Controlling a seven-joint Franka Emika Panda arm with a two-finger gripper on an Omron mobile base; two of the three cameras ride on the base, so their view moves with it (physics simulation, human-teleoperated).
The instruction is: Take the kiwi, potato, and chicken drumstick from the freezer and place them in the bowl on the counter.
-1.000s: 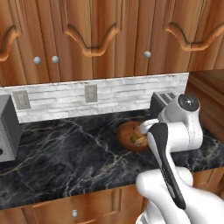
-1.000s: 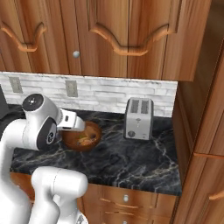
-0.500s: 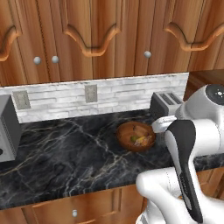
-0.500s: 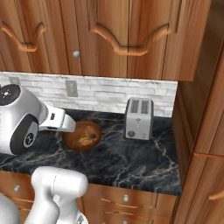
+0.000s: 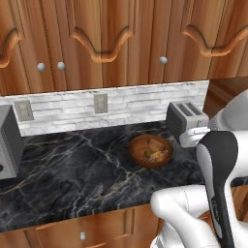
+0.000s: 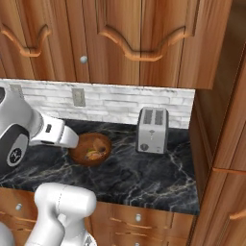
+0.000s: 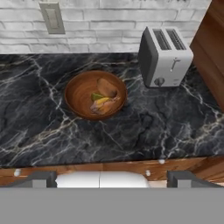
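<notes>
1. Food in bowl [image 7: 80,92]: potato [image 7: 107,87] clear; kiwi [image 7: 97,96] and drumstick [image 7: 105,105] overlap, blurred together.
2. Toaster [image 5: 184,117] partly behind arm (left base view).
3. Grey appliance [image 5: 8,143] cut by frame edge.

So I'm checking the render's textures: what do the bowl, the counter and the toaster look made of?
Bowl: looks like wood, reddish-brown with a soft sheen. Counter: looks like polished black marble, thin white veins, glossy. Toaster: probably brushed metal, flat grey, though plastic can't be ruled out.
</notes>
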